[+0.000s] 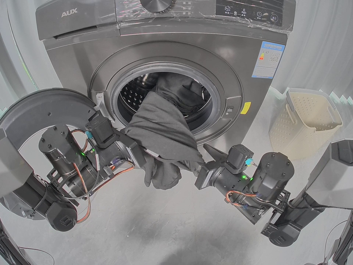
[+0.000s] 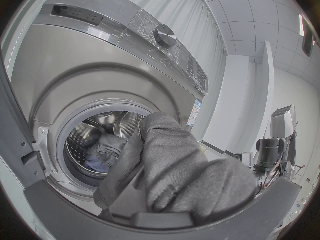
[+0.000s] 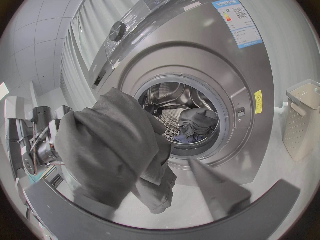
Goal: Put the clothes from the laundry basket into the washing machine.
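Clothes (image 3: 197, 121) sit in the washing machine (image 1: 235, 56); one grey garment (image 1: 161, 129) hangs outside over the open right gripper (image 1: 201, 159) and left gripper (image 1: 147, 154), grip hidden.

This is looking like a lab's mock laundry corner: pale curtains (image 1: 323, 30) are hanging behind the washing machine (image 1: 73, 59) at frame centre, and grid ceiling tiles (image 2: 266, 10) are running overhead.

The room is bright with soft, even light, and a ceiling light (image 2: 301, 25) glows white. The plastic film (image 1: 191, 4) on the washing machine (image 1: 73, 56) gives streaks of glare. The steel drum (image 3: 166, 90) shines. Both wrist views bend strongly at the edges, with black corners.
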Robot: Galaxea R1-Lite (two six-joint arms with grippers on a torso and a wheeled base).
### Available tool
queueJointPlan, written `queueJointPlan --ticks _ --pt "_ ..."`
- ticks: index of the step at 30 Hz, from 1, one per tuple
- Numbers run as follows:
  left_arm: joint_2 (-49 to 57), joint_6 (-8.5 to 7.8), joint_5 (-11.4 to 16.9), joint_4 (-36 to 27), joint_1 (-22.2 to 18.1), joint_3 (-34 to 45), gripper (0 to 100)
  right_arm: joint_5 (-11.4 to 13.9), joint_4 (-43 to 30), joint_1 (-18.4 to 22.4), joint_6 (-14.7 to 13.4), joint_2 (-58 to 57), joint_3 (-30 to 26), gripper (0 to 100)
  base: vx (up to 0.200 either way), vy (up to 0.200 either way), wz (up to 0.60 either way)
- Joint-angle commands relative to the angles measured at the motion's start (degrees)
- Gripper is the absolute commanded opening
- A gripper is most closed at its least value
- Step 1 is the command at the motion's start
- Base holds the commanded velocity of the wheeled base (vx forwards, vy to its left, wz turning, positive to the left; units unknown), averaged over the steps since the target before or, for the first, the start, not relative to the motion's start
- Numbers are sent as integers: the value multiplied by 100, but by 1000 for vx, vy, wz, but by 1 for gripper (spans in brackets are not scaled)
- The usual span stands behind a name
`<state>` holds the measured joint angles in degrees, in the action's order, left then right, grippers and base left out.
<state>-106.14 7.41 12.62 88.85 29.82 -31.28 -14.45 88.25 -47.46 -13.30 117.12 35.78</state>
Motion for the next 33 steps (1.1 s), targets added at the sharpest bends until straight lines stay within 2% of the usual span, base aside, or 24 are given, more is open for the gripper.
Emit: queueJointPlan --ticks 1,2,3,6,8,15,21,23,25,27,33 --pt "103 -20 -58 -16 -37 122 0 249 -9 -194 64 -725 -801 100 0 0 0" --pt "129 -20 -119 -16 -37 184 0 504 -1 -325 117 -1042 -1266 100 0 0 0" --pt "129 -38 -146 -16 -37 228 0 645 -1 -405 170 -1191 -1539 100 0 0 0" --pt "129 -73 -163 -16 -46 377 0 952 -1 -528 372 -1411 -2172 100 0 0 0" --pt "120 -73 -172 -16 -81 456 0 1049 -1 -572 398 -1428 -2462 100 0 0 0" --pt "191 -100 -181 -16 -301 711 0 1058 -1 -229 434 -1481 -2655 100 0 0 0" --pt "208 -187 -286 -16 -521 764 0 1058 -9 474 486 -1323 -2708 100 0 0 0" --pt "208 -205 -304 -16 -547 781 0 1058 -9 518 486 -1314 -2708 100 0 0 0" --pt "261 -363 -304 -16 -565 948 0 1058 -9 562 486 -1314 -2708 100 0 0 0" --pt "296 -442 -295 -16 -556 1089 0 1058 -9 562 486 -1323 -2699 100 0 0 0" --pt "234 -363 -277 -16 -547 1115 0 1049 -1 545 486 -1323 -2620 100 0 0 0"
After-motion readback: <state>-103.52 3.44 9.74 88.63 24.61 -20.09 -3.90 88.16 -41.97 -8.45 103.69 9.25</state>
